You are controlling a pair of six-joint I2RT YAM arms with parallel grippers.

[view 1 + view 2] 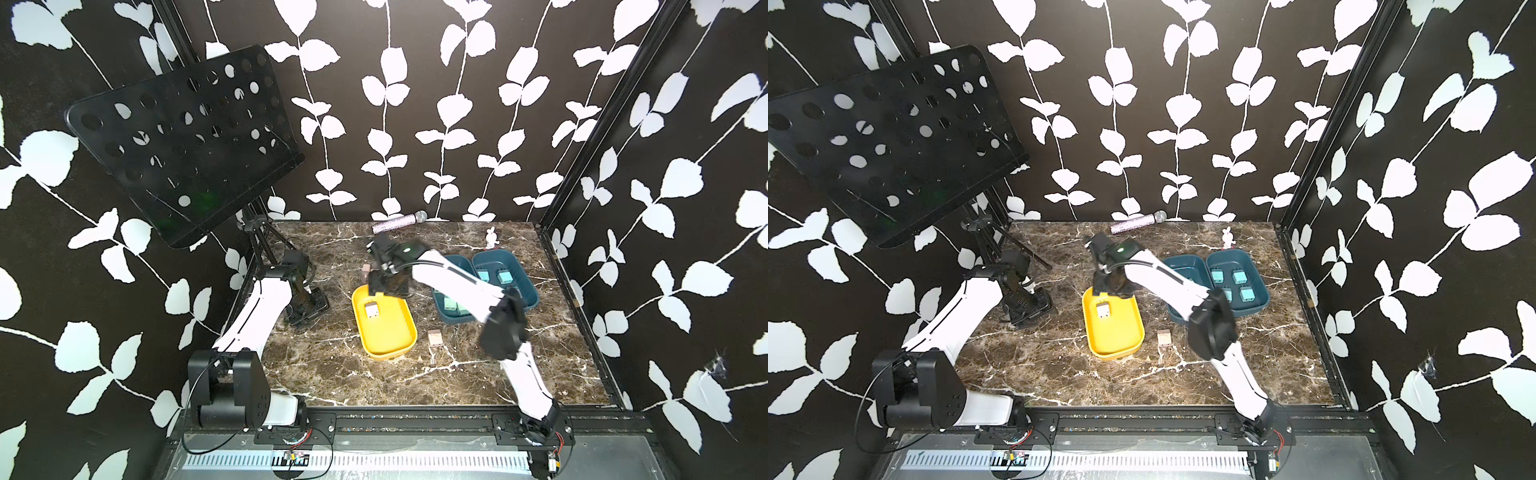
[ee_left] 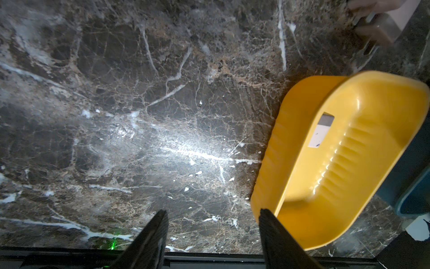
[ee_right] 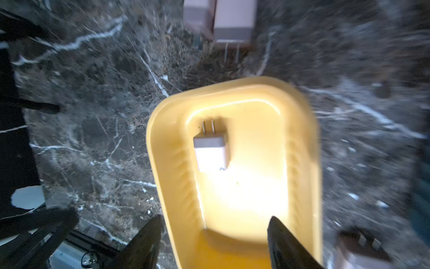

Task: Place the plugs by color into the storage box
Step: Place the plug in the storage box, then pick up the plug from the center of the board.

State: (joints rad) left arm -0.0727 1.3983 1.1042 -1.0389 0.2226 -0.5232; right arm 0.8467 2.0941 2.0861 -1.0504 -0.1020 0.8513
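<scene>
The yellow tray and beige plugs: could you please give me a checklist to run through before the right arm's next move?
1. Right pincer empty, jaws apart: ok.
2. Beige plug lies inside the yellow tray: ok.
3. All beige plugs in: not ok; one loose plug beside the tray, other plugs beyond its far end.
4. Left pincer open, apart from the tray: ok.
5. Green plugs sorted in the blue box: cannot tell, the right arm covers part.

I read the tabletop (image 2: 139, 116) as polished marble-look stone, glossy w/ glare. Yellow tray (image 3: 160, 144): smooth shiny plastic, ribbed inside. Plug (image 3: 211, 153) in it: matt pale plastic, bright metal prongs (image 3: 207, 127). Left gripper (image 2: 213, 214) fingers (image 2: 151, 233): matt black, fine ribs.
</scene>
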